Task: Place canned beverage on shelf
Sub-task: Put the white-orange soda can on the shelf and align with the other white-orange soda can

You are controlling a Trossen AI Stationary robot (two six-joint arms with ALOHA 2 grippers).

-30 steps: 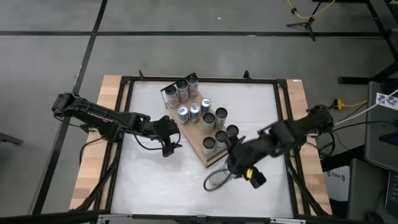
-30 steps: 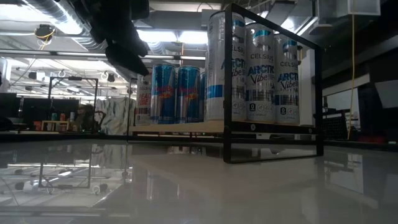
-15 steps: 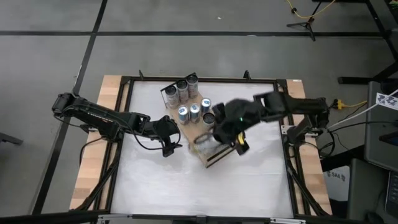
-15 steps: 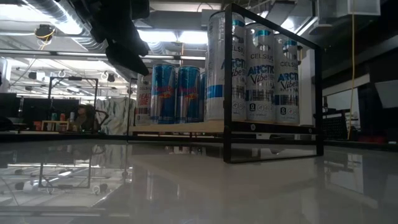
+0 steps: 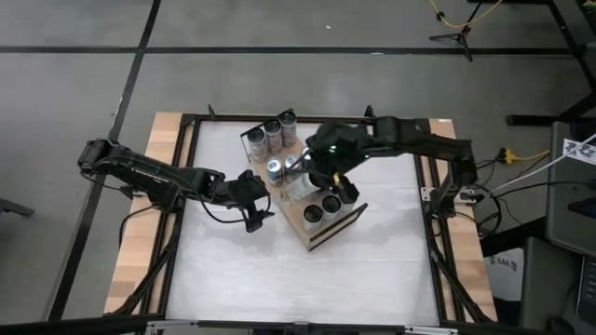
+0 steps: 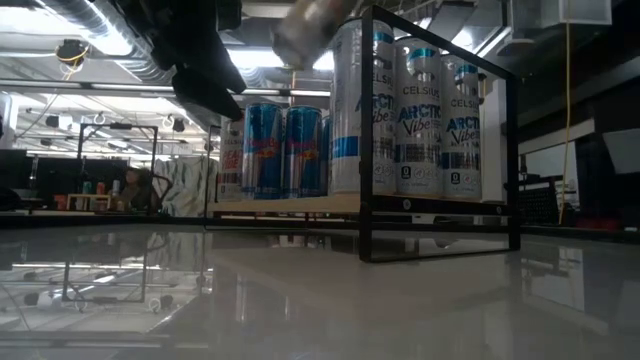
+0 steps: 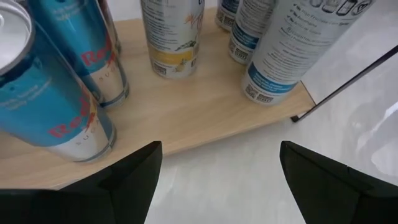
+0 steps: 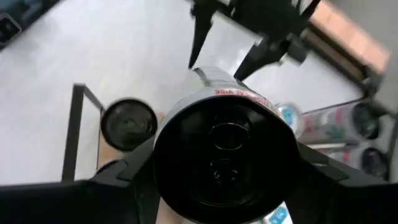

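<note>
Looks like a robotics lab or workshop space. Bare grey concrete floor (image 5: 279, 74) with dark seams, a tripod foot (image 5: 453, 37) and yellow cable (image 5: 456, 17) lying around, exposed silver ducting (image 6: 85, 35) and strip lights overhead, plus cluttered benches (image 6: 60, 200) in the back. The white counter (image 5: 279, 270) sits in a black metal frame (image 5: 177, 177).

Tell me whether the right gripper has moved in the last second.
Yes. In the high view the right gripper, holding a can, has swung from the bare table beside the shelf's near end to over the shelf's middle.
</note>
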